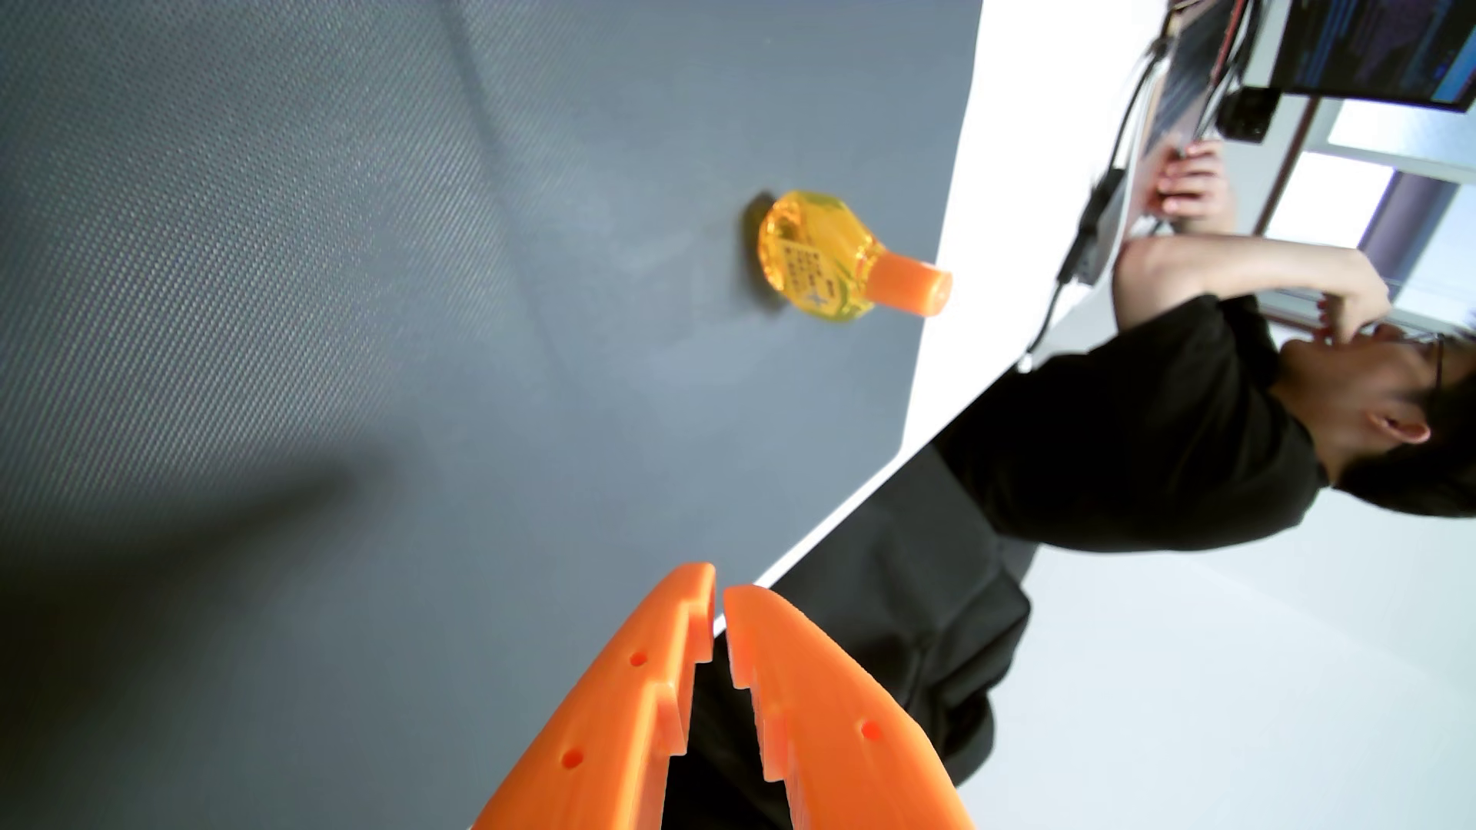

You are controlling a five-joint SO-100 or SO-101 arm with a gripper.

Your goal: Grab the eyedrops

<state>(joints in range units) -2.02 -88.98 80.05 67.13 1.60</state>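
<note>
My hand is pressed nearly together, holding nothing, well short of the eyedrops standing on the grey mat. I judge this the approach: I must spread it and advance.

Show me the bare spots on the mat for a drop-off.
In the wrist view, most of the dark grey mat is bare: the whole stretch left of the eyedrop bottle, and the strip between it and the orange tool. It is tighter right of the bottle, where its orange cap nears the mat's edge.
</note>
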